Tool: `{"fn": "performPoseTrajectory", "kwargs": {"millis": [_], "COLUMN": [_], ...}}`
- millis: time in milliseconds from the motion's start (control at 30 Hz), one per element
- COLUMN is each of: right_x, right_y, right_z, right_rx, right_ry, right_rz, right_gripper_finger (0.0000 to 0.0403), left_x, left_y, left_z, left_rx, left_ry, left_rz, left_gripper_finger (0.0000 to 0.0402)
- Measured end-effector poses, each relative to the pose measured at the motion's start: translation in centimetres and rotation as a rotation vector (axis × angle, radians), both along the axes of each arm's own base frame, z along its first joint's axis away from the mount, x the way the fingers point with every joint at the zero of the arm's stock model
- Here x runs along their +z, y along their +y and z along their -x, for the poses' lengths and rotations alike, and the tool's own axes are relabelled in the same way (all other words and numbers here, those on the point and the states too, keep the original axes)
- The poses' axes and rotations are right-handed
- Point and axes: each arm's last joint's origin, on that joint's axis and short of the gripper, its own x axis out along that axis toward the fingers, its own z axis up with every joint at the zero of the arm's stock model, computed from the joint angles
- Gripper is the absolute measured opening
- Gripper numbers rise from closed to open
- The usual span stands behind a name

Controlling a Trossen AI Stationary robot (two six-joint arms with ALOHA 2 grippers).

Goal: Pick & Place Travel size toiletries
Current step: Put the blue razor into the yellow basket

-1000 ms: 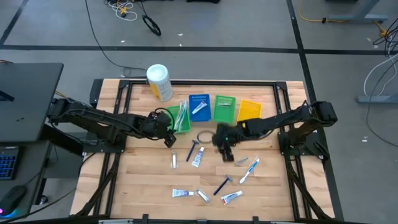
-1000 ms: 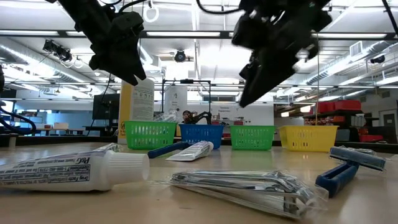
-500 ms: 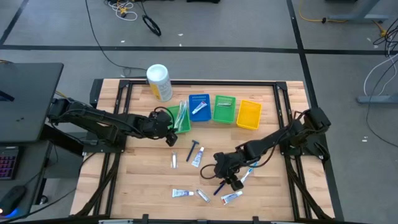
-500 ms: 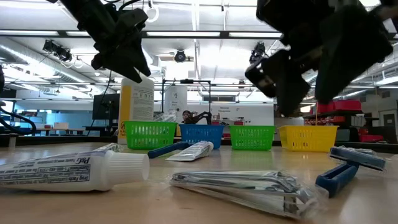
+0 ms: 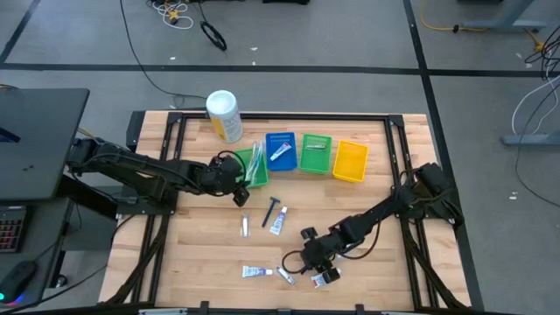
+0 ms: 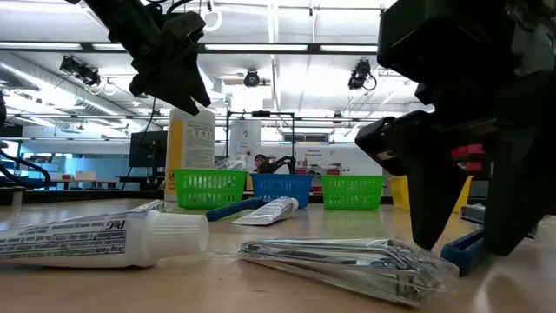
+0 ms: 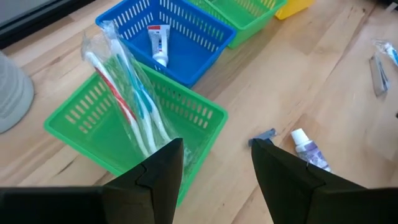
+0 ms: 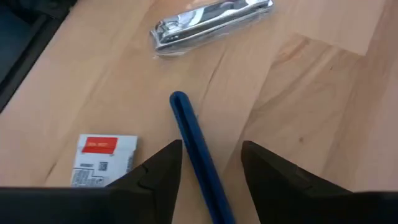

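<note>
Your right gripper [image 5: 317, 264] is low over the front of the counter [image 5: 376, 262], among the loose toiletries. In the right wrist view its jaws stand apart, one on each side of the blue handle of a razor [image 8: 194, 149] lying flat on the wood; they hold nothing. You cannot tell from the pictures whether either jaw touches the handle. Near the handle's far end lies a silvery packet [image 8: 211, 23], and to one side a white tube end with a red label [image 8: 98, 160].

Your left gripper [image 5: 238, 188] hovers just in front of the left green bin [image 5: 255, 171], above the counter. Its jaws are apart and empty. In the left wrist view that bin holds a clear bag of toothbrushes [image 7: 127, 99] leaning against its wall. The blue bin [image 7: 180, 34] next to it holds one toothpaste tube [image 7: 158, 45].

The second green bin [image 5: 316, 151] and the yellow bin [image 5: 351, 160] complete the row at the back. A white canister [image 5: 223, 115] stands behind the left green bin.

Loose items on the counter:
- a second razor [image 5: 273, 209] and a toothpaste tube [image 5: 279, 223] near the middle;
- a small packet [image 5: 246, 227] just left of them;
- a toothpaste tube [image 5: 256, 272] at the front, left of the right gripper.
</note>
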Motion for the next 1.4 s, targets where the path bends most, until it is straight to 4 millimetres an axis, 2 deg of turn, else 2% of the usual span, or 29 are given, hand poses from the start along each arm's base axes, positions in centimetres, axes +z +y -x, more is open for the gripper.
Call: {"fn": "performPoseTrajectory", "kwargs": {"millis": [333,700,1133,1300,1400], "right_x": [-0.4,-0.9,-0.9,-0.4,0.6], "right_y": [1.2,1.0,1.1,1.1,0.7], "right_z": [0.7,1.3,1.1,1.1,1.4], "right_rx": [-0.03,-0.032,-0.045,-0.055,-0.059], "right_ry": [-0.045,-0.03,-0.047,-0.056,-0.062], "right_rz": [0.115,0.137,0.111,0.1,0.094], "right_gripper_finger": [0.0172,0.0095,0.0044,0.0041,0.0041], "left_x": [-0.8,-1.5,-1.7,-1.7,-1.7], "left_y": [-0.1,-0.2,-0.3,-0.3,-0.3], "left_z": [-0.3,-1.4,-1.7,-1.7,-1.7], "left_rx": [-0.007,-0.029,-0.054,-0.055,-0.072], "left_ry": [0.041,0.053,0.046,0.045,0.046], "left_rz": [-0.008,-0.05,-0.044,-0.044,-0.023], "left_gripper_finger": [0.02,0.02,0.02,0.02,0.02]}}
